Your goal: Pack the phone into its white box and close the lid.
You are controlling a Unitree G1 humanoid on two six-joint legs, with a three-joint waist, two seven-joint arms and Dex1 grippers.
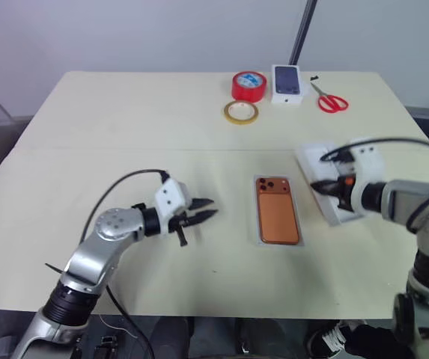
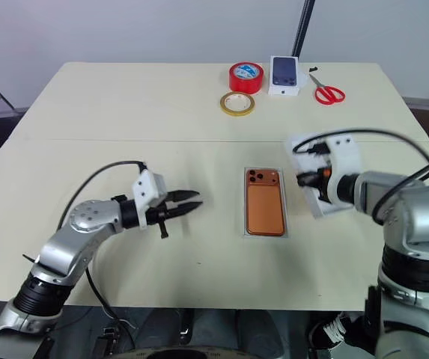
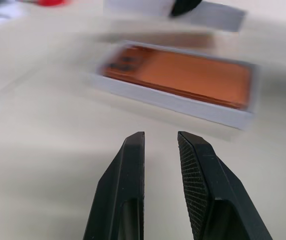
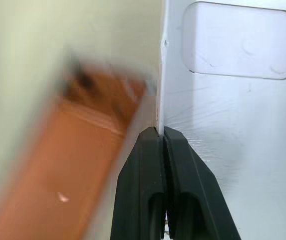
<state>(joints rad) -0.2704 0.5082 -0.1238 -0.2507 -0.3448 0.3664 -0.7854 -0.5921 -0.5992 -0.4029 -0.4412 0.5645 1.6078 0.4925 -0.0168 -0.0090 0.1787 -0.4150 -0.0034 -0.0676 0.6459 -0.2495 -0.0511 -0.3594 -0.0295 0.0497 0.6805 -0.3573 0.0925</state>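
Observation:
The orange phone lies back up inside its white box at the middle of the table, camera lenses toward the far side. Just right of it, my right gripper is shut on the rim of the lid. The lid is tilted off the table with its plain white inside and a rounded recess facing the wrist camera. My left gripper hovers left of the box, pointing at it, its fingers a little apart with nothing between them.
At the far edge stand a red tape roll, a yellow tape ring, a smaller white box with a dark phone picture and red scissors. A dark pole rises behind them.

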